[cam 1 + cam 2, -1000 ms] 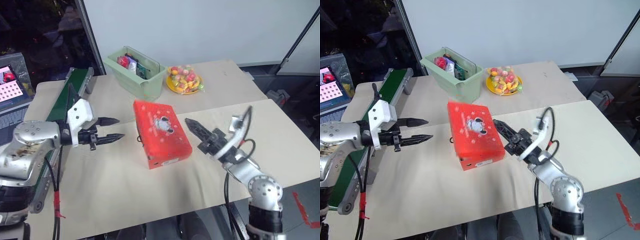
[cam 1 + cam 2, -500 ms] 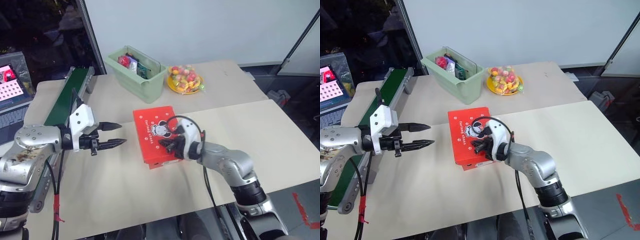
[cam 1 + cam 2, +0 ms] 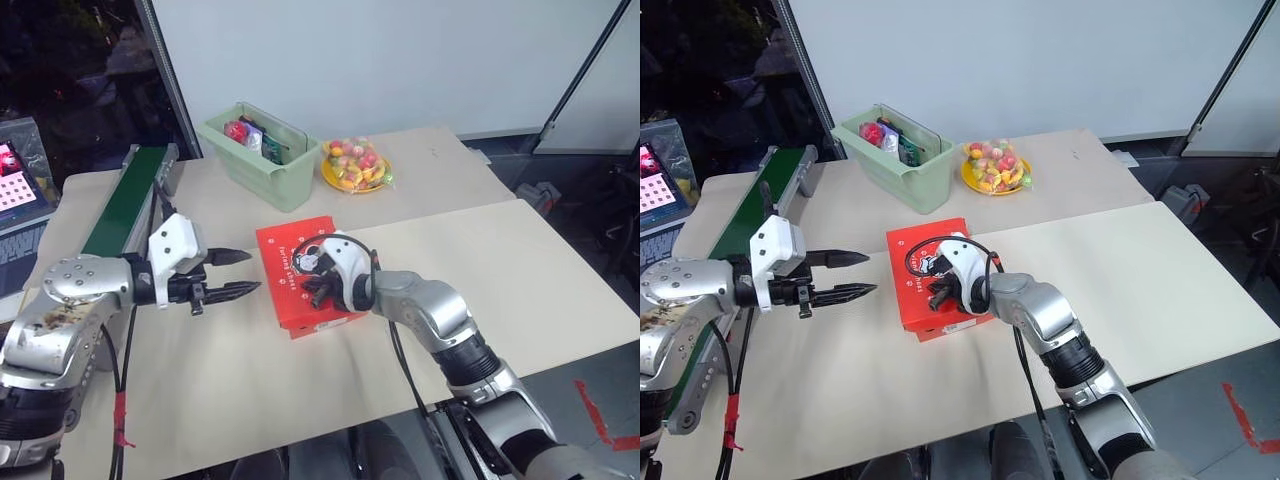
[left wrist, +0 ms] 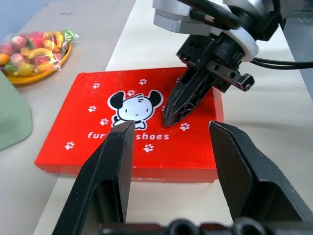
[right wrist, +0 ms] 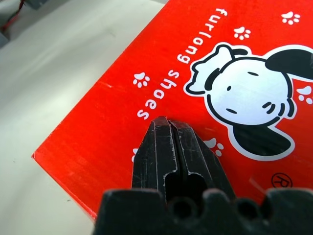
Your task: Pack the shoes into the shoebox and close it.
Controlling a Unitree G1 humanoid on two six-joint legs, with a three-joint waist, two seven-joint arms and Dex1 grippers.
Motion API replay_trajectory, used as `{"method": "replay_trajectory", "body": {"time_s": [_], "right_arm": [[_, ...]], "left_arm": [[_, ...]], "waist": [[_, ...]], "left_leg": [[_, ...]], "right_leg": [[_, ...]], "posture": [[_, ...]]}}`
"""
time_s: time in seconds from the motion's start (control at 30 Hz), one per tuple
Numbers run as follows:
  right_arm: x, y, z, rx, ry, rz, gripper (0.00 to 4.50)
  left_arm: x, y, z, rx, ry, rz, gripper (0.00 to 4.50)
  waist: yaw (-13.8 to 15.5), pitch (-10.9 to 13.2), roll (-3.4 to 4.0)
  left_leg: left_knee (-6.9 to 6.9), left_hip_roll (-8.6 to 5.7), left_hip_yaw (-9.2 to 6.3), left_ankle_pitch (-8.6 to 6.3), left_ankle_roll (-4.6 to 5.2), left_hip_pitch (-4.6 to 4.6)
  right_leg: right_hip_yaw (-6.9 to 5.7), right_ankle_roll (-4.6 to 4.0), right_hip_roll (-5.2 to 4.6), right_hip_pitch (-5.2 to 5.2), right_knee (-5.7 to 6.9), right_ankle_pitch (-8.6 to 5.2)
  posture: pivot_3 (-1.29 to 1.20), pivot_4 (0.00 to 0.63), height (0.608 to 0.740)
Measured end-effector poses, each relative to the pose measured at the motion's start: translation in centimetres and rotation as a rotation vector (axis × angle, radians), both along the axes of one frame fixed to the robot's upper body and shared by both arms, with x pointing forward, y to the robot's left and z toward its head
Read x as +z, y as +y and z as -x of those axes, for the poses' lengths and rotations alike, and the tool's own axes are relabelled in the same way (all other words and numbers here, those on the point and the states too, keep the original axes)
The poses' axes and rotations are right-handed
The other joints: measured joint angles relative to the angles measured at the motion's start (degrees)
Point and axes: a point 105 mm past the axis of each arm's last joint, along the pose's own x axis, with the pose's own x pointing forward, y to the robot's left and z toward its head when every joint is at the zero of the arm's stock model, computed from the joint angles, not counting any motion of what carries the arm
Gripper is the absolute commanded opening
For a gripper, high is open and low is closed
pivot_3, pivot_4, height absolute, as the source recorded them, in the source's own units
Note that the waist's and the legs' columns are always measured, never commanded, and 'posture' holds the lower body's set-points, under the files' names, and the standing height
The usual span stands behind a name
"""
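While the closed shoebox lay flat, long axis running away from the robot, the right claw, fingers together, pressed its lid; beside the shoebox, the left claw hovered open.

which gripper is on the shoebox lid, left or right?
The right gripper: fingers shut, tip on the shoebox lid. The left gripper hangs open beside it.

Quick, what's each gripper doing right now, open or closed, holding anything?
Left gripper: open, holding nothing, beside the shoebox.
Right gripper: shut, empty, fingertips down on the shoebox lid.
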Motion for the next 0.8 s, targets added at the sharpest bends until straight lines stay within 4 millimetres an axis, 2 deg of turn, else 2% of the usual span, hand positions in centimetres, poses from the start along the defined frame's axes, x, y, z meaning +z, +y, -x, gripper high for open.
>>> {"method": "replay_trajectory", "body": {"time_s": [0.07, 0.13, 0.17, 0.2, 0.27, 0.33, 0.43, 0.5, 0.6, 0.67, 0.73, 0.8], "right_arm": [[0.4, -0.6, -0.1, -0.039, 0.009, -0.092, 0.02], [1.5, -2.3, -0.4, -0.108, 0.002, -0.2, 0.02], [2.5, -3.4, -0.7, -0.15, -0.007, -0.275, 0.02], [3.7, -4.2, -0.8, -0.178, -0.023, -0.348, 0.02], [7.9, -6.9, -0.5, -0.226, -0.112, -0.546, 0.02], [10.8, -9.4, 0.1, -0.257, -0.185, -0.664, 0.02], [12.0, -12.9, 0.7, -0.34, -0.226, -0.742, 0.02], [11.2, -15.3, 0.6, -0.453, -0.237, -0.686, 0.02], [6.7, -20.0, 0.1, -0.689, -0.279, -0.241, 0.02], [4.0, -22.8, 0.1, -0.835, -0.332, -0.039, 0.02], [2.4, -24.2, 0.2, -0.92, -0.38, 0.059, 0.02], [2.1, -24.7, 0.1, -0.944, -0.461, 0.151, 0.02]], "left_arm": [[-0.2, -0.1, -0.3, 0.028, -0.001, 0.028, 2.57], [-0.5, 0.1, -0.7, 0.08, -0.008, 0.063, 2.57], [-0.6, 0.3, -1.1, 0.119, -0.018, 0.084, 2.57], [-0.5, 0.6, -1.5, 0.16, -0.03, 0.108, 2.57], [-0.6, 1.5, -2.6, 0.282, -0.055, 0.19, 2.57], [-0.9, 2.3, -3.3, 0.389, -0.072, 0.242, 2.57], [-1.5, 3.4, -3.9, 0.522, -0.085, 0.306, 2.57], [-1.8, 4.1, -4.1, 0.59, -0.095, 0.321, 2.57], [-2.0, 5.6, -4.3, 0.703, -0.123, 0.368, 2.57], [-2.3, 6.9, -4.5, 0.791, -0.137, 0.405, 2.57], [-2.6, 7.6, -4.7, 0.844, -0.141, 0.429, 2.57], [-2.7, 7.7, -4.7, 0.862, -0.145, 0.438, 2.57]], "waist": [[0.22, 0.01, 0.02], [0.52, 0.06, 0.07], [0.78, 0.06, 0.07], [1.08, 0.08, 0.1], [1.63, 0.07, 0.1], [1.79, 0.07, 0.1], [1.93, 0.07, 0.09], [1.87, 0.07, 0.1], [2.1, 0.08, 0.07], [2.31, 0.08, 0.06], [2.19, 0.08, 0.06], [1.79, 0.08, 0.07]], "left_leg": [[0.0, 0.02, -0.01, 0.0, 0.0, -0.1], [0.04, -0.03, -0.05, 0.01, -0.01, -0.57], [0.07, -0.04, -0.11, 0.0, -0.02, -0.77], [0.07, -0.05, -0.16, -0.02, -0.06, -0.94], [0.06, -0.07, -0.21, -0.07, -0.13, -1.31], [0.03, -0.06, -0.27, -0.09, -0.14, -1.53], [0.01, -0.09, -0.24, -0.12, -0.13, -1.78], [0.0, -0.23, -0.15, -0.12, -0.13, -1.82], [0.07, -0.42, 0.2, -0.12, -0.14, -1.8], [0.12, -0.44, 0.22, -0.1, -0.17, -1.73], [0.15, -0.41, 0.29, -0.05, -0.24, -1.6], [0.17, -0.4, 0.35, -0.04, -0.26, -1.46]], "right_leg": [[0.01, -0.01, 0.04, -0.1, 0.0, 0.01], [0.04, -0.19, 0.04, -0.48, 0.03, 0.12], [0.02, -0.62, 0.03, -0.64, 0.03, 0.38], [0.03, -0.68, 0.01, -0.84, 0.04, 0.42], [0.03, -0.7, -0.06, -1.28, 0.08, 0.45], [-0.08, -0.7, -0.06, -1.38, 0.07, 0.45], [-0.12, -0.7, -0.13, -1.52, -0.01, 0.45], [-0.12, -0.68, -0.29, -1.6, 0.0, 0.45], [-0.15, -0.57, -0.44, -1.51, -0.11, 0.37], [-0.15, -0.57, -0.44, -1.43, -0.06, 0.38], [-0.1, -0.58, -0.41, -1.31, -0.02, 0.38], [-0.04, -0.57, -0.42, -1.17, -0.03, 0.38]], "posture": [[0.0, 0.15, 0.74], [0.0, 0.15, 0.74], [0.0, 0.15, 0.74], [0.0, 0.15, 0.74], [0.0, 0.15, 0.74], [0.0, 0.15, 0.74], [0.0, 0.15, 0.74], [0.0, 0.15, 0.74], [0.0, 0.15, 0.74], [0.0, 0.15, 0.74], [0.0, 0.15, 0.74], [0.0, 0.15, 0.74]]}}
